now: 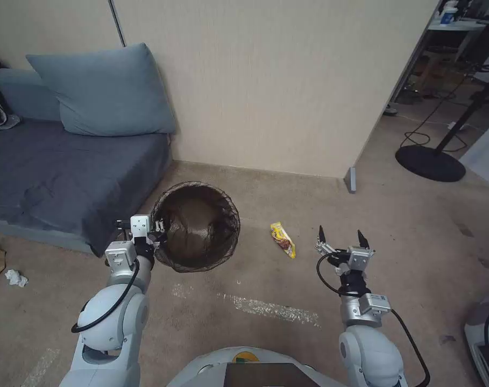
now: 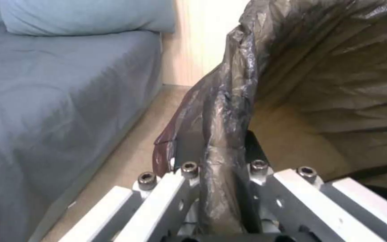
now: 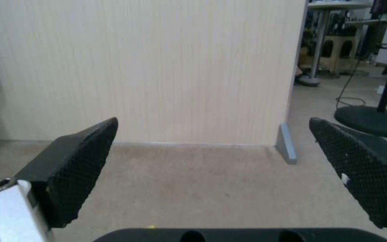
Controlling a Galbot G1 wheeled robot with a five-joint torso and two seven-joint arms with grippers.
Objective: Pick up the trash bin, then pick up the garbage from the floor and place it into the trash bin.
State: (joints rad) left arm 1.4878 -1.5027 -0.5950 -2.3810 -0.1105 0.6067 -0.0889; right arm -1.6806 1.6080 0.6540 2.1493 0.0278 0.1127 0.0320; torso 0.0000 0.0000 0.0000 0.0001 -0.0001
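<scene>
Your left end effector [image 1: 159, 230] pinches the trash bin [image 1: 197, 226] by its bag-covered rim; your right end effector [image 1: 340, 240] is spread, empty. Slippery film risks the bin sliding free.

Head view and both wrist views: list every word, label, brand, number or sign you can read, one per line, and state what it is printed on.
No text can be read in these pictures.
Yellow snack wrapper on the floor: printing is there, too small and blurred to read.
Trash bin, held at its rim by the left gripper: no label visible.
Right gripper, open: no markings.
</scene>
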